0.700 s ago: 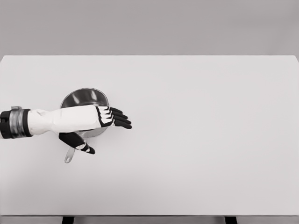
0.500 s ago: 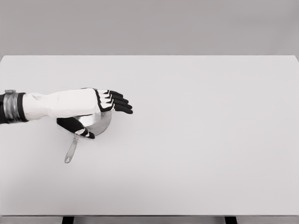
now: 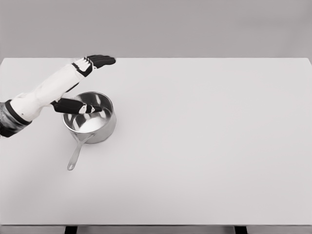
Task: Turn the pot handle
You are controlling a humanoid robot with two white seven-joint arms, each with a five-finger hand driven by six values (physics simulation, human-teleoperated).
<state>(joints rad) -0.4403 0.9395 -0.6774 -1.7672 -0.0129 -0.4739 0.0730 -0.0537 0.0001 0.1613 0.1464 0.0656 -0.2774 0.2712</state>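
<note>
A shiny steel pot (image 3: 90, 123) stands on the white table (image 3: 204, 146) at the left. Its thin handle (image 3: 75, 155) points toward the near left, ending in a small loop. My left hand (image 3: 90, 83) hovers above the pot's far-left rim, raised off the table and apart from the handle. Its fingers (image 3: 100, 60) stretch out flat toward the table's far edge, while the black thumb (image 3: 78, 107) reaches across the pot's opening. The hand is open and holds nothing. The right arm does not show.
The table's far edge (image 3: 156, 58) runs just behind the left hand.
My left hand has lifted and swung away from me, from over the pot's near side to above its far rim. The pot and its handle have stayed put.
</note>
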